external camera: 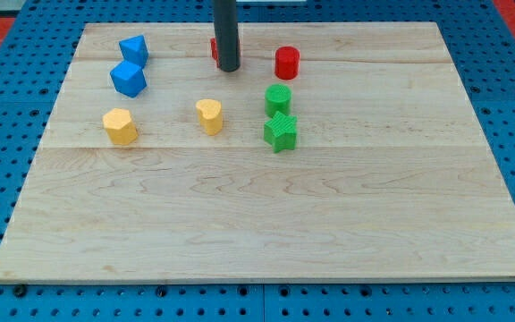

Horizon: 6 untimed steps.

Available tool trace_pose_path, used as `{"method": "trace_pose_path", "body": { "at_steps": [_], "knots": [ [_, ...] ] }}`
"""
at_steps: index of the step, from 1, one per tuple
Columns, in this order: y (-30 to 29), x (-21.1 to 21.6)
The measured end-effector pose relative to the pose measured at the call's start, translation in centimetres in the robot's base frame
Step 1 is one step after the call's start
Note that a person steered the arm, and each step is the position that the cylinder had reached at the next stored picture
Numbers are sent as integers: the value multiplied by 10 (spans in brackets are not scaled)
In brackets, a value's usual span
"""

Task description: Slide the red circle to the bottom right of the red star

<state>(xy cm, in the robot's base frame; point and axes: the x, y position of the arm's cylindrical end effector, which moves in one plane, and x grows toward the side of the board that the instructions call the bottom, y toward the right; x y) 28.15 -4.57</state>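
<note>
The red circle (286,63) stands near the view's top, right of centre. The red star (214,49) is to its left, mostly hidden behind my rod; only a sliver of red shows at the rod's left edge. My tip (228,68) rests on the board right in front of the red star, well left of the red circle and apart from it.
A green circle (278,98) and a green star (281,132) sit just below the red circle. A yellow heart (209,115) and a yellow hexagon (120,125) lie mid-left. Two blue blocks (134,49) (128,79) sit top left on the wooden board (266,224).
</note>
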Motion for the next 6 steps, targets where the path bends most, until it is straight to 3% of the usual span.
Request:
{"method": "trace_pose_path", "body": {
  "at_steps": [2, 3, 5, 6],
  "knots": [
    [-3, 10],
    [25, 44],
    [128, 35],
    [113, 3]
  ]
}}
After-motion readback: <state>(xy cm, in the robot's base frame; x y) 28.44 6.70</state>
